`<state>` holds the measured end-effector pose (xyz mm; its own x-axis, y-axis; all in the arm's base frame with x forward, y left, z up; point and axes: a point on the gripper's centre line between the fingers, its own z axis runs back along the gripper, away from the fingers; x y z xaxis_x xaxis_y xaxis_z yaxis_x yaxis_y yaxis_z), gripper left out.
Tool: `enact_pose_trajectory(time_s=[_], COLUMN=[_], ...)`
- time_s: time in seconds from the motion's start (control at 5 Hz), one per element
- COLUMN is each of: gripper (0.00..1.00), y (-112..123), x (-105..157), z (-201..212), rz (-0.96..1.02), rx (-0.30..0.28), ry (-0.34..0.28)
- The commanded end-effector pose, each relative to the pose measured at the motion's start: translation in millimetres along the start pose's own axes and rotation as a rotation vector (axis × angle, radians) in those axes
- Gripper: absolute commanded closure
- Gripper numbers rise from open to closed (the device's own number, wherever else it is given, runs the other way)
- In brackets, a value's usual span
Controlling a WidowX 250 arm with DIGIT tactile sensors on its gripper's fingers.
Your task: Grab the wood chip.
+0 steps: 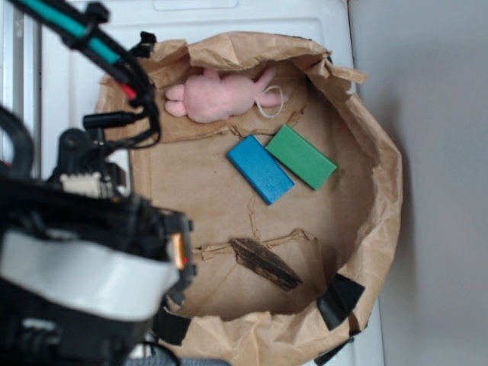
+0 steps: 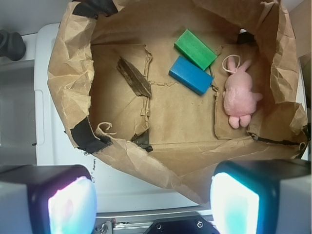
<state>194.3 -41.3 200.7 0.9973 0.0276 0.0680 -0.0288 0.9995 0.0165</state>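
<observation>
Approach step, nothing gripped yet. Pincer (image 2: 153, 202) spread wide, empty, both pads (image 2: 70, 204) lit at bottom of wrist view, hovering outside near wall of paper bag tray (image 2: 63, 63), high above it.

Wood chip (image 2: 134, 78) ahead and left of pincer midline in wrist view, lying flat on bag floor, long axis diagonal, partly over torn paper flap (image 2: 141, 105). Well apart from pincer. Apart from blue block (image 2: 191, 74), which sits ahead and slightly right, touching or just beside green block (image 2: 195, 48). Pink plush (image 2: 239, 97) farther right, near right wall.

To do well, judged: move forward over crumpled rim, shift left until chip centred between pads. Rotate wrist so pads close across narrow width, not along length. Descend low, chip thin and flat, needs pads close to floor. Risk: catching loose paper flap or crinkled wall, chip sliding out from tapered end; aim mid-length.

Arm pose: in exterior view arm (image 1: 84, 259) bulks at lower left, over bag's left edge, chip (image 1: 265, 263) right of it, cables (image 1: 91, 38) trailing upper left. Wrist pointing straight down.
</observation>
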Motion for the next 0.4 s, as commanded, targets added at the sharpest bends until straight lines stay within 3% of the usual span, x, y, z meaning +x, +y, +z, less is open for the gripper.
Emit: enact_pose_trajectory(time_s=[0.0,0.2], gripper=[0.00,0.00], y=[-12,-24], x=[38,85], z=[-5,-31], rz=[-0.137,-0.210], rx=[-0.125,-0.112], ry=[-0.032,-0.070])
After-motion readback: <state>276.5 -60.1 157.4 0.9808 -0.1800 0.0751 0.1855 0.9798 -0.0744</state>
